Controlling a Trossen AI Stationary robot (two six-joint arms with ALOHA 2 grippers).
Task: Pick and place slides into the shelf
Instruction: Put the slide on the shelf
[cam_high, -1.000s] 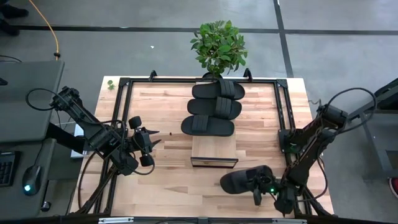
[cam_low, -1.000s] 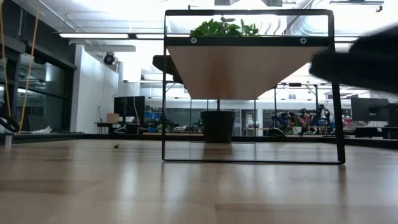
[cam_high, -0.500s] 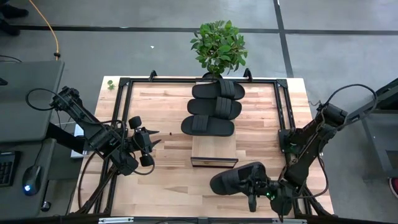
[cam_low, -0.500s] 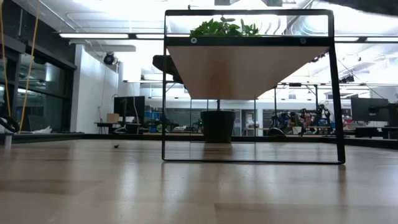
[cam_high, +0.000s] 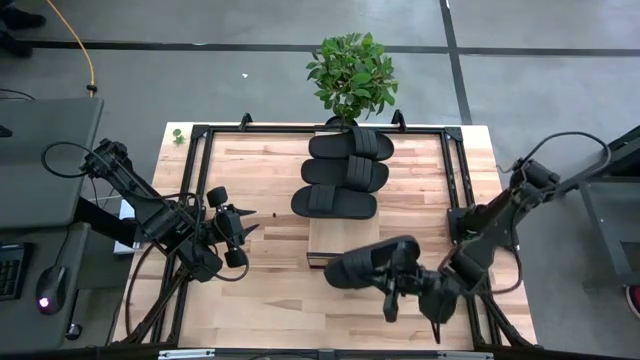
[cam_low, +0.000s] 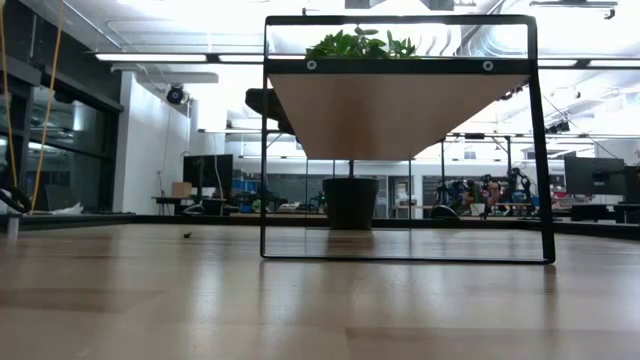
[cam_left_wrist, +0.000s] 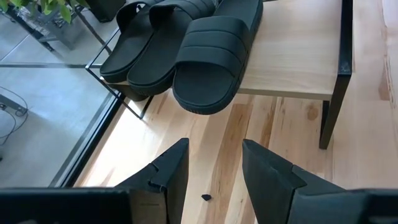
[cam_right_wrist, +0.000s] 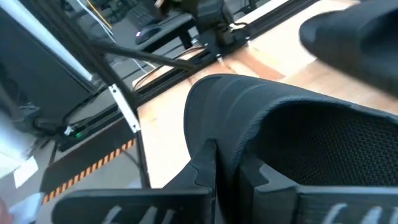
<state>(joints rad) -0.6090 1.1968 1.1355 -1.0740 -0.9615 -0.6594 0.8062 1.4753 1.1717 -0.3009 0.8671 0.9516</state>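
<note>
Right gripper (cam_high: 405, 285), jaws clamped on the strap of a matte black slide sandal (cam_high: 365, 268), holds it above the butcher-block table (cam_high: 260, 285) at the six o'clock end of the long pale-wood shelf (cam_high: 344, 238). Three matching black slides (cam_high: 340, 172) lie across the shelf toward twelve o'clock. Left gripper (cam_high: 245, 232) waits at nine o'clock, jaws apart.

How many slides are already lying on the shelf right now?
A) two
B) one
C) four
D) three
D: the high view shows three slides lying in a row on the shelf, while the fourth slide is clamped in the right gripper, held at the shelf's bare near end.
</note>
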